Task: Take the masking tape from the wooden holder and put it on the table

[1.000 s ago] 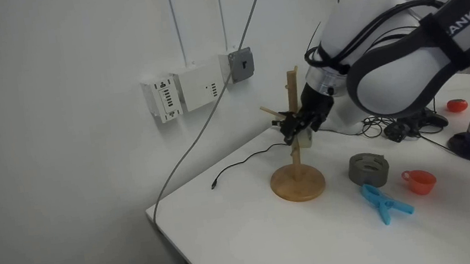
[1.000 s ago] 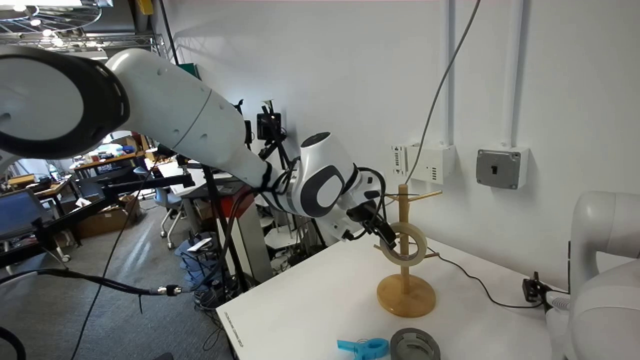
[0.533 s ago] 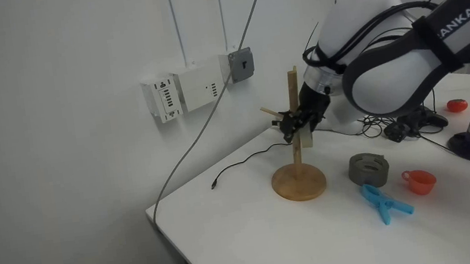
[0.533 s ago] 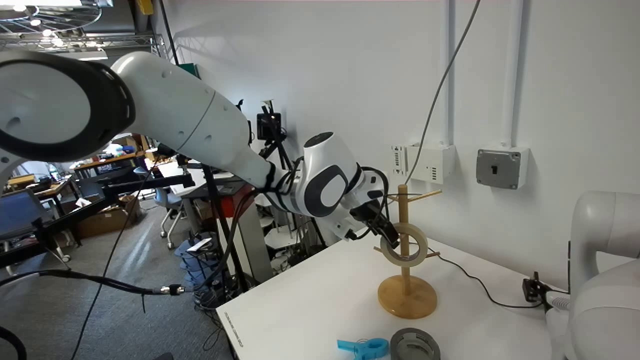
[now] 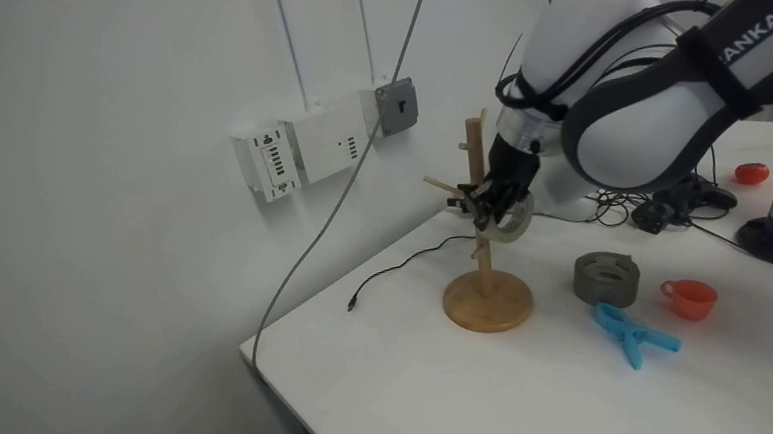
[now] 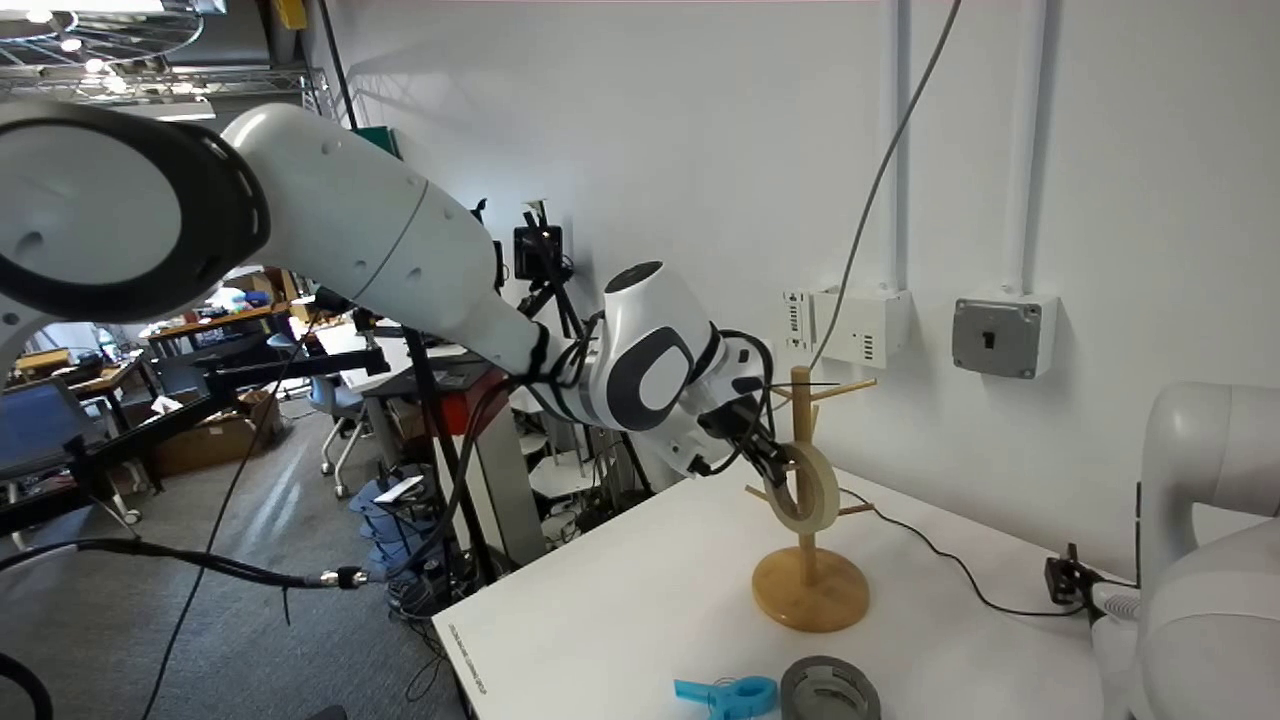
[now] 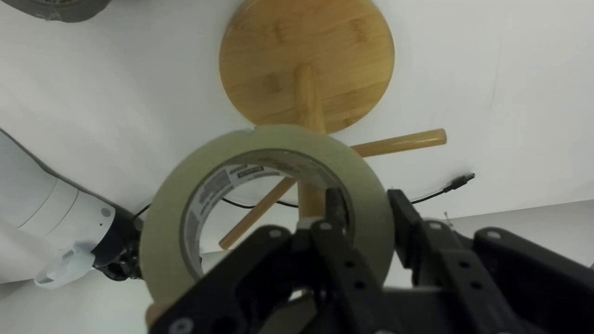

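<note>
One side of the masking tape [image 7: 278, 137] was pinched by the claw [image 7: 365, 204]; the wooden holder's post [image 7: 308, 95] was seen behind the ring's hole.

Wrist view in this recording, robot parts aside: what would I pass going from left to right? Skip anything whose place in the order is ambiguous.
Dark grey roll cut off at the top-left corner → masking tape → free end of the wooden holder's right-pointing peg → black cable's plug.
</note>
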Controlling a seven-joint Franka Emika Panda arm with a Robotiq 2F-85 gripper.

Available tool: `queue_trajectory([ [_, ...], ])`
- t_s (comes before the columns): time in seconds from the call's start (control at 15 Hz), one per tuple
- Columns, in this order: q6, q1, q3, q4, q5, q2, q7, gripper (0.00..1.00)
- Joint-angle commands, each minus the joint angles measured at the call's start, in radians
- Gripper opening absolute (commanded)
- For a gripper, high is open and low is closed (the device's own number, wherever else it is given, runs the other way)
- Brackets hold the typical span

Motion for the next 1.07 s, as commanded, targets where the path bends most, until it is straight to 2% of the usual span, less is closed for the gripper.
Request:
queue_trajectory([
  [0.0, 0.051, 0.036, -0.038, -0.021, -0.020, -0.008, 0.047, 0.05],
  [0.47, 0.055, 0.075, -0.083, -0.073, -0.024, -0.052, 0.101, 0.07],
  [1.0, 0.030, 0.072, -0.051, -0.154, -0.014, -0.155, 0.088, 0.07],
])
